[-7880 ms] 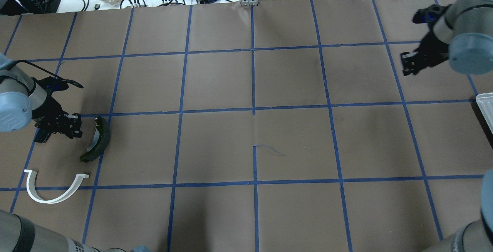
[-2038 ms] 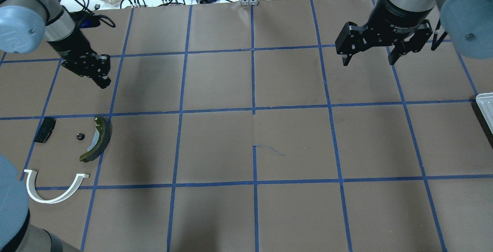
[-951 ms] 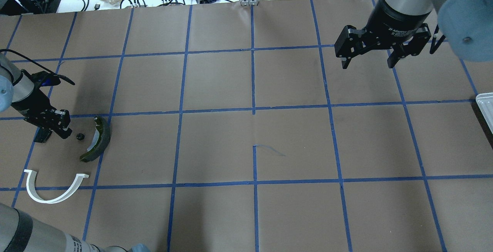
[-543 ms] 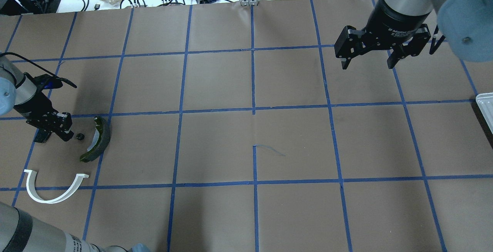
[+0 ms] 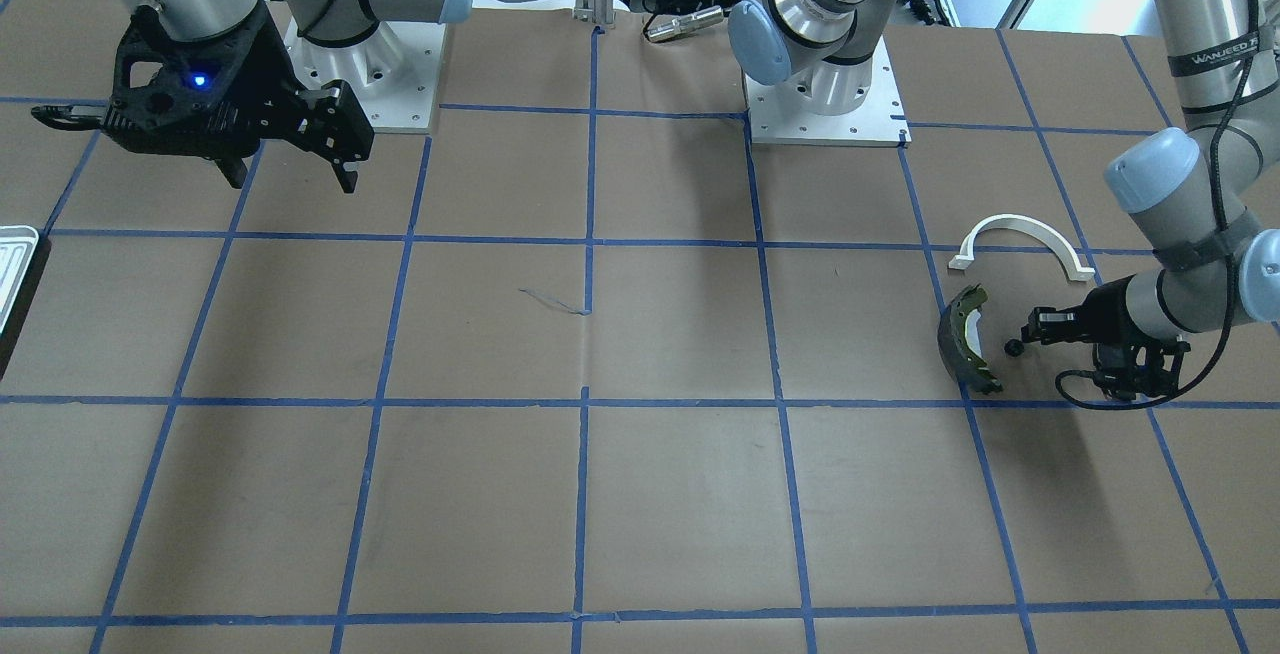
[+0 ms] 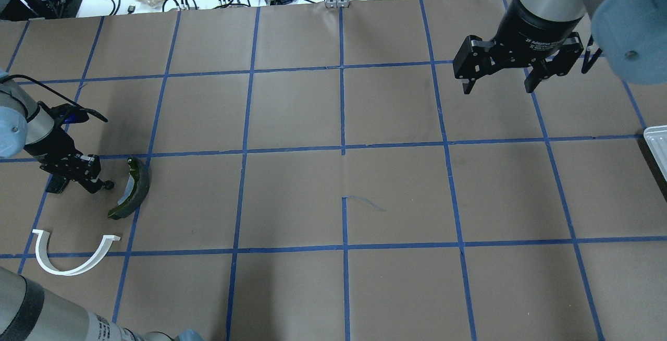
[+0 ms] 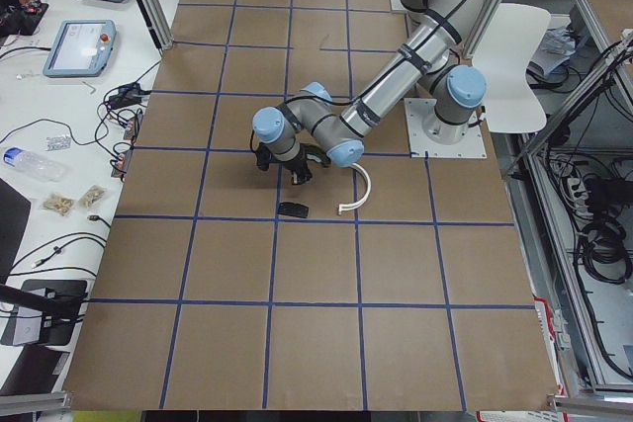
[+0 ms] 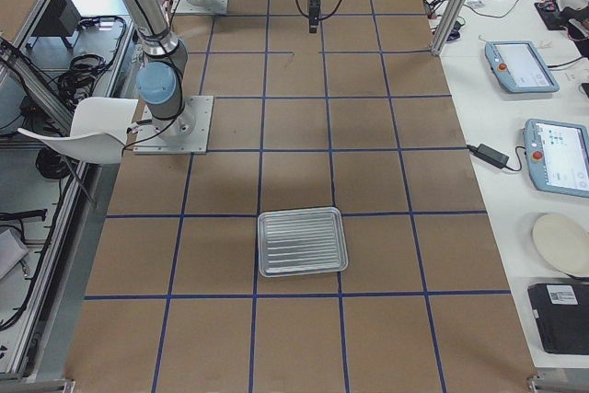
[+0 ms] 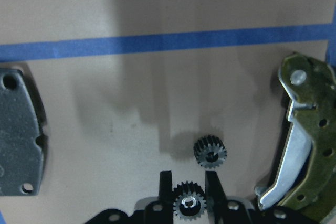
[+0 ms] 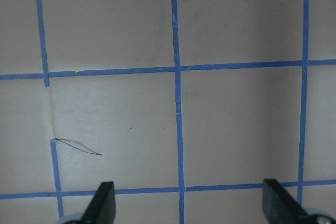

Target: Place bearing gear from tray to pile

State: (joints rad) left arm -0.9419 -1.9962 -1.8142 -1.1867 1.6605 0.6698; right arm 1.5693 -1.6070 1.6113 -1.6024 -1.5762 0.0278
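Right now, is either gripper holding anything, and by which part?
The left gripper holds a small black gear, pinched across its toothed rim between the fingertips. A second gear lies loose just ahead. The right gripper is open and empty.

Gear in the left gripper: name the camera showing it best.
The left wrist view: the held gear sits toothed and clear between the left gripper's fingers, a second gear lying just ahead. Overhead and front-facing show only a dark speck there; the side views resolve nothing.
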